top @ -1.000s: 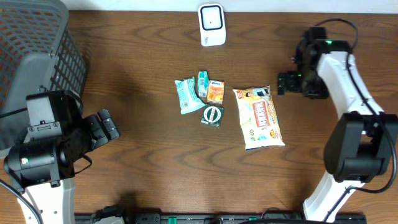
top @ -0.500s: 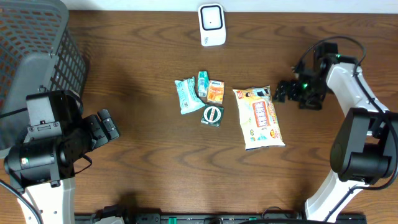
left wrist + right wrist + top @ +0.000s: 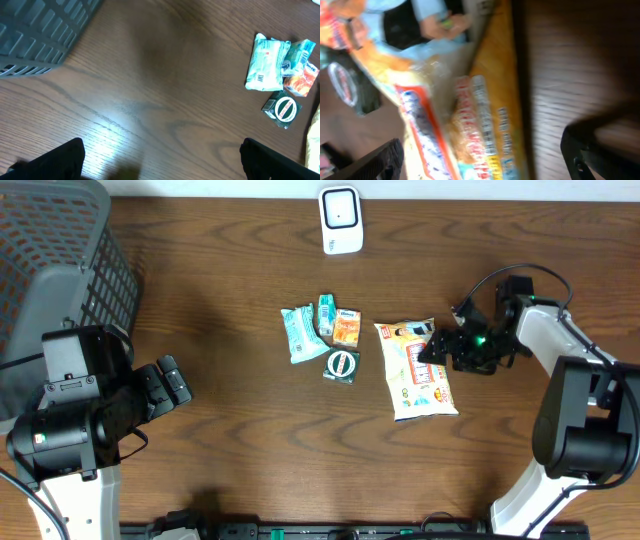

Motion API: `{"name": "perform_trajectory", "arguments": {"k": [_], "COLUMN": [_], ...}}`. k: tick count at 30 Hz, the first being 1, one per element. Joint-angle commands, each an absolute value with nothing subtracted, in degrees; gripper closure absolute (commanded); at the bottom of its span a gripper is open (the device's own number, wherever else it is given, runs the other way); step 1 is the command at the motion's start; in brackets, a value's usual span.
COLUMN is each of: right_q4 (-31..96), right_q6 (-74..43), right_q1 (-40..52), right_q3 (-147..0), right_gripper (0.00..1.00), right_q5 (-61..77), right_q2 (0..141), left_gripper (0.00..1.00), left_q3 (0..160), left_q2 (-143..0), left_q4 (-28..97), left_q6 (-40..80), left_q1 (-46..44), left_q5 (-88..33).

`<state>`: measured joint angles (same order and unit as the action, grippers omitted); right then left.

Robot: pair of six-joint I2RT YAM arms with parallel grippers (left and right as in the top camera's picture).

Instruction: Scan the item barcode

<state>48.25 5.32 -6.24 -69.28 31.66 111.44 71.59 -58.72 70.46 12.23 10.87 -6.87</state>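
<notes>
Hovering over the right rim of the snack bag (image 3: pixel 415 375), the right gripper (image 3: pixel 436 346) stands wide open, nothing in it! That bag lies flat, right of the tabletop's (image 3: pixel 240 450) centre, long axis running far edge to near edge: glossy, crinkled, rectangular plastic. Left gripper (image 3: pixel 176 382), near the left edge, gapes empty too.

Basket (image 3: pixel 60 250) far left, scanner (image 3: pixel 340 220) at far edge, small packets (image 3: pixel 325 335) central, snack bag (image 3: pixel 417 375) to their right
</notes>
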Motion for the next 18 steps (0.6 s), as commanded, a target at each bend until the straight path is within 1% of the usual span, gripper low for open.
{"name": "perform_trajectory", "arguments": {"k": [1, 3, 5, 6, 10, 14, 15, 16, 18], "right_q4": [45.4, 43.6, 42.5, 42.4, 42.6, 42.6, 42.5, 42.5, 42.6], "right_q6": [6.3, 6.0, 6.0, 5.9, 5.1, 4.3, 4.1, 3.6, 2.8], "right_q1": [-5.1, -4.5, -4.0, -3.8, -3.0, -2.3, -2.2, -2.2, -2.2], "right_q3": [-63.7, -62.0, -61.0, -60.9, -60.9, -60.9, -61.0, -61.0, -61.1], "right_gripper": [0.04, 0.07, 0.15, 0.21, 0.41, 0.74, 0.88, 0.99, 0.99], "right_q5": [34.1, 34.3, 34.6, 34.7, 34.7, 34.7, 34.7, 34.8, 35.6], "right_q2": [112.9, 112.9, 112.9, 112.9, 112.8, 112.8, 112.8, 112.8, 112.8], "left_gripper": [0.03, 0.02, 0.03, 0.02, 0.02, 0.02, 0.02, 0.02, 0.02], "left_q3": [71.4, 71.4, 71.4, 71.4, 71.4, 71.4, 71.4, 71.4, 71.4], "left_q2": [-58.7, -58.7, -58.7, -58.7, -58.7, -58.7, -58.7, -58.7, -58.7], "left_q4": [70.5, 70.5, 70.5, 70.5, 70.5, 70.5, 70.5, 70.5, 70.5], "left_q6": [12.8, 12.8, 12.8, 12.8, 12.8, 12.8, 12.8, 12.8, 12.8], "left_q1": [11.2, 11.2, 11.2, 11.2, 11.2, 11.2, 11.2, 11.2, 11.2], "left_q5": [-5.9, -5.9, -5.9, -5.9, -5.9, -5.9, -5.9, -5.9, -5.9]}}
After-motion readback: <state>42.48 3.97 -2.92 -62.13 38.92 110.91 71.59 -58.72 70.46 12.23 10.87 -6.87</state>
